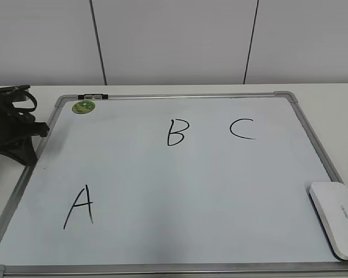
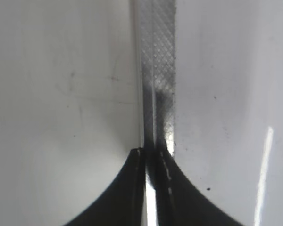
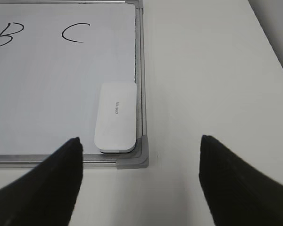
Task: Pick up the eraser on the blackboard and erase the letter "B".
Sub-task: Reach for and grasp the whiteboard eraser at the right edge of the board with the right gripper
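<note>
White eraser [image 3: 115,124] lies in the blackboard's [image 3: 47,84] corner; its grey lettering reads only from the right wrist. Right tool [image 3: 140,146] gapes wide, empty. Left tool [image 2: 153,157] is pinched closed, empty.

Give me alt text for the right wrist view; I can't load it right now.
The open right gripper hovers short of the eraser, a white block lying in the near right corner of the blackboard against its grey frame. The letter "B" and a letter C are intact at the board's far side; bare table lies to the right.

Black left tool [image 1: 14,130], tapered black fingers [image 3: 47,183].
</note>
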